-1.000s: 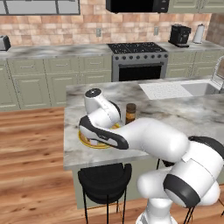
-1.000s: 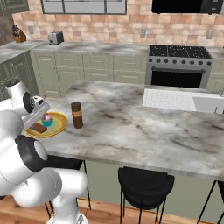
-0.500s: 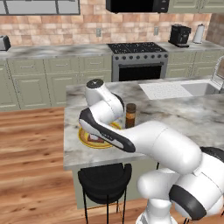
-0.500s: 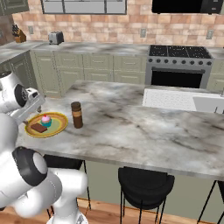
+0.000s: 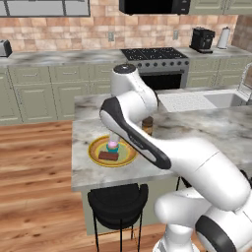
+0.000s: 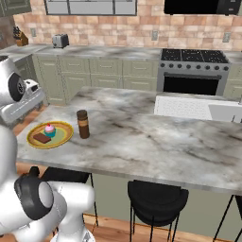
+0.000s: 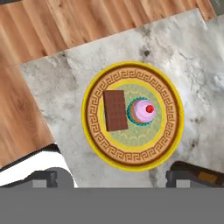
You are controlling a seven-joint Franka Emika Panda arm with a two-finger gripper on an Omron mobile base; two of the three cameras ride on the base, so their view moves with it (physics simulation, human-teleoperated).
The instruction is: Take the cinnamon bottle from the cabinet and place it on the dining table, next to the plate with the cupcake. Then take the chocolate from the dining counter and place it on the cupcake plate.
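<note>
The yellow patterned plate lies near the corner of the marble dining table. The cupcake, pink-frosted in a teal wrapper, stands on it, and the dark brown chocolate lies flat on the plate right beside the cupcake. My gripper hangs well above the plate, open, with nothing between its fingers. From the base views, the plate holds cupcake and chocolate. The brown cinnamon bottle stands upright just right of it. The bottle is partly hidden by my arm.
Black stools stand under the island's near edge. A sink is set in the island's far right. Wooden floor borders the island corner. A stove and green base cabinets line the back wall.
My gripper has risen off the plate and its jaws have spread wider. The chocolate stays lying on the plate beside the cupcake. The bottle has not moved.
</note>
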